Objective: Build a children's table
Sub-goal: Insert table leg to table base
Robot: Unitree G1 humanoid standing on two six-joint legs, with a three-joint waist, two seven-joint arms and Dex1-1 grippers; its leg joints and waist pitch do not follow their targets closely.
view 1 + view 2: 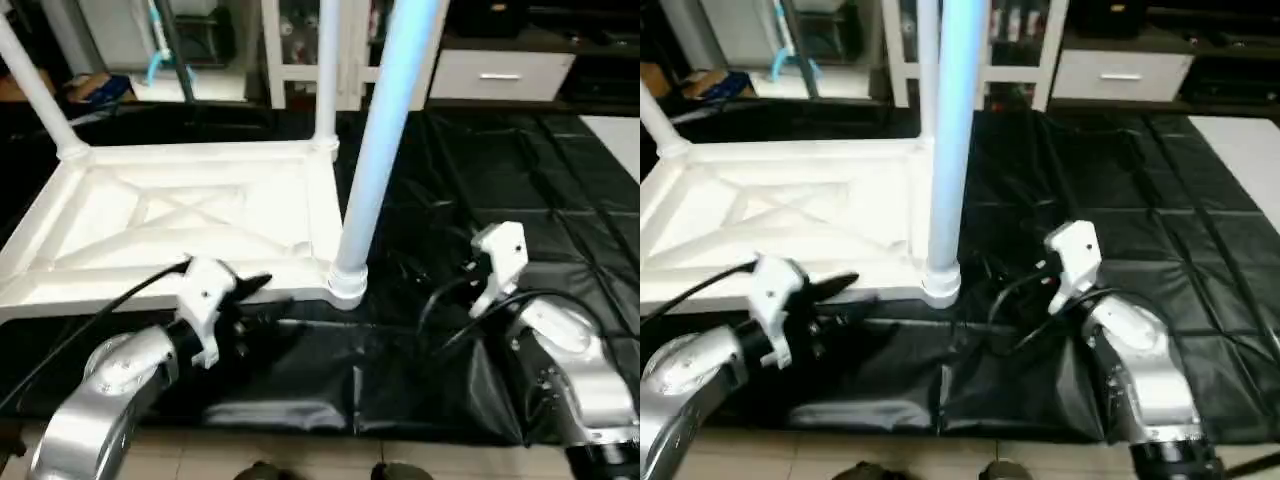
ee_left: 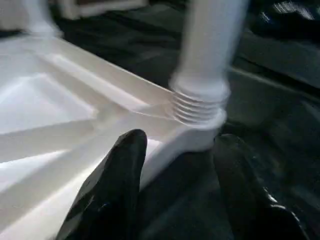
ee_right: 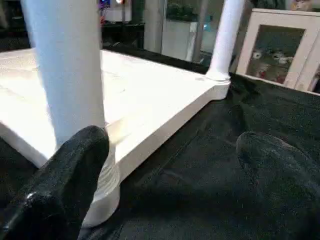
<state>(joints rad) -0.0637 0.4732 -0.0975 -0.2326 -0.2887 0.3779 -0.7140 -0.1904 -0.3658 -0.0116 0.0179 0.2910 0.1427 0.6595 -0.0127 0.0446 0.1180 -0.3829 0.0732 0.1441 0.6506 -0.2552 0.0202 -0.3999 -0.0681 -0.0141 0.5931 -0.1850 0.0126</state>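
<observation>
Head views: tabletop (image 1: 180,215) lies underside-up on the black sheet (image 1: 470,200) at frame left, three legs (image 1: 385,140) standing in corner sockets; left claw (image 1: 262,284) sits lower left just beside the tabletop's near edge, right claw (image 1: 1065,262) lower right, well apart from the near leg. Left wrist: fingers (image 2: 112,195) spread, empty, just short of the threaded socket (image 2: 197,107). Right wrist: fingers (image 3: 65,187) wide apart, grasping nothing, near leg beside one finger.

It looks like a lived-in home room: a white glass-fronted display cabinet (image 3: 280,50) holding small figurines, a white drawer unit (image 1: 500,72) along the far wall, and beige floor tiles (image 1: 300,455) nearest.
</observation>
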